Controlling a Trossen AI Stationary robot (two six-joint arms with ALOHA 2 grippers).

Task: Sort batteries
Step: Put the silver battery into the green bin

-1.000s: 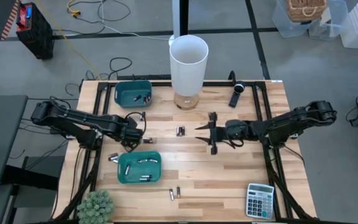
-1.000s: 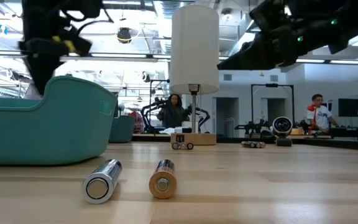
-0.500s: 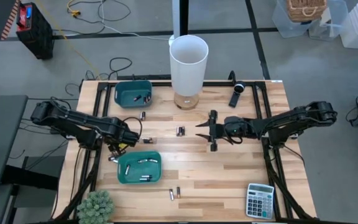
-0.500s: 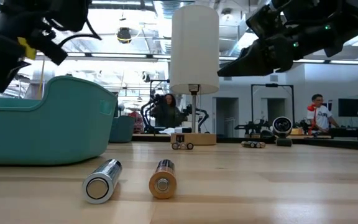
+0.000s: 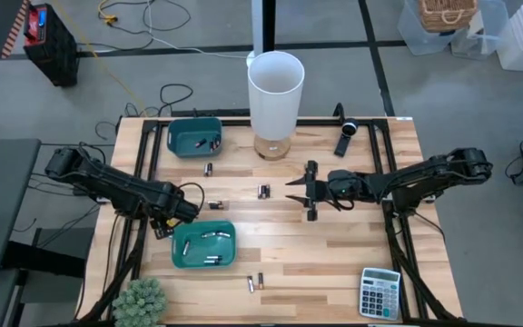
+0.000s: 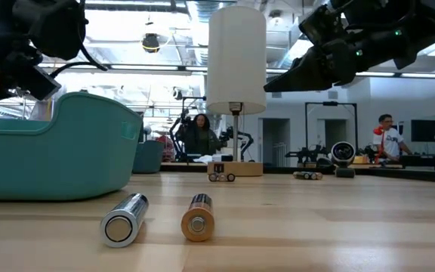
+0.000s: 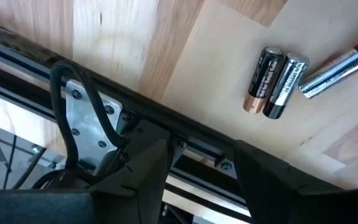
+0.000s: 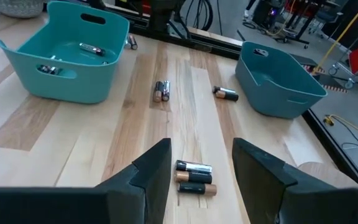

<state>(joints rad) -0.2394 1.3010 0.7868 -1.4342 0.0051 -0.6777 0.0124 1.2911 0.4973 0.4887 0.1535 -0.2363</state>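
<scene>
Hovering with both jaws released and empty, our right gripper point(image 5: 294, 192) nears the central batteries point(image 5: 263, 192), our left gripper point(image 5: 164, 224) beside the near bin point(image 5: 227, 255).

Overhead, table-level (level), two wrists.

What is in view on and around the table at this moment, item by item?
Teal bins: two; one at the far left, one near the front, both holding batteries.
Loose batteries: small groups; three at centre, pair at the front edge, others beside the left gripper.
Lamp: one, white shade, wooden base, far centre.
Calculator: one, front right corner.
Black device: one, far right.
Plant: one, green, front left corner.
People: two, in the room behind.
Left gripper: open, empty, left table edge.
Right gripper: open, empty, above centre.
</scene>
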